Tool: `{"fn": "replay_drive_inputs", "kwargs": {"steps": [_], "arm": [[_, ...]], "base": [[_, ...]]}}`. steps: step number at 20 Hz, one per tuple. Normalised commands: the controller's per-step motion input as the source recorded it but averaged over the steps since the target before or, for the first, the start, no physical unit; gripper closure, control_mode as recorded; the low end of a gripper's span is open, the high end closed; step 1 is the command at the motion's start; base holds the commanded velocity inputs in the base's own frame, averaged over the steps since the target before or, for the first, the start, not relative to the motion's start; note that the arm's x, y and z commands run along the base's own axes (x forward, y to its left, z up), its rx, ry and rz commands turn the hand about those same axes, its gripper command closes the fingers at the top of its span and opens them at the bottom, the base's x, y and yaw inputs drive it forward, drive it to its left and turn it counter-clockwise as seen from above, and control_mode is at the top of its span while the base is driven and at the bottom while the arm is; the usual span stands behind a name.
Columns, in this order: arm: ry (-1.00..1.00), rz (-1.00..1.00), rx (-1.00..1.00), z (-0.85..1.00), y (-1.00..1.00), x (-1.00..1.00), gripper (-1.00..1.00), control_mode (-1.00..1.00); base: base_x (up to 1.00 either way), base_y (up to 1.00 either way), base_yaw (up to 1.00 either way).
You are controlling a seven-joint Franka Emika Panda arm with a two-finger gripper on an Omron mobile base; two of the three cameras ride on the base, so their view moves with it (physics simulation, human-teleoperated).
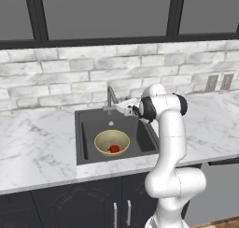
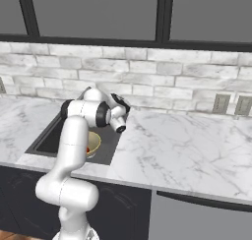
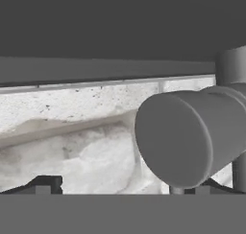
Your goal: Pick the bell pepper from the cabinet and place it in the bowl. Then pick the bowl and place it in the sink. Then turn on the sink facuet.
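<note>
The tan-yellow bowl [image 1: 112,141] sits in the black sink [image 1: 145,137], with the small red bell pepper [image 1: 114,148] inside it. In the right base view the arm covers part of the bowl [image 2: 94,142] and the bell pepper [image 2: 88,149] peeks out beside it. The grey sink facuet [image 1: 110,97] stands at the basin's back edge. My gripper [image 1: 120,106] reaches in level from the right, close to its base. In the hand view a thick grey cylinder of the facuet [image 3: 185,139] looms just ahead, right of centre, and my gripper [image 3: 117,187] is open. The cabinet is under the counter.
White marble countertop [image 1: 32,147] rims the sink, with a wide stretch to the right [image 2: 187,155]. A brick backsplash [image 1: 56,77] and dark window frames rise behind. Two wall outlets [image 1: 219,81] sit at the far right. Dark carved doors [image 1: 88,203] lie under the counter.
</note>
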Motion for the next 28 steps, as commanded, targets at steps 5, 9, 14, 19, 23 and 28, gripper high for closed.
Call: {"fn": "replay_drive_inputs", "kwargs": {"steps": [5, 9, 14, 19, 23, 28], "arm": [[0.07, -0.05, 0.0, -0.06, 0.0, 0.41, -1.0, -1.0], [0.1, -0.02, 0.0, -0.05, 0.0, 0.17, 1.0, -1.0], [0.07, -0.01, 0.0, -0.06, -0.04, -0.02, 1.0, -1.0], [0.0, -0.03, 0.12, 0.0, -0.54, -0.13, 1.0, -1.0], [0.0, -0.02, 0.16, 0.0, -0.74, -0.19, 1.0, -1.0], [0.03, -0.01, 0.2, 0.0, -0.86, -0.19, 1.0, -1.0]], "base": [[0.0, 0.0, 0.0], [0.0, 0.0, 0.0], [0.0, 0.0, 0.0], [0.0, 0.0, 0.0], [0.0, 0.0, 0.0], [0.0, 0.0, 0.0]]}}
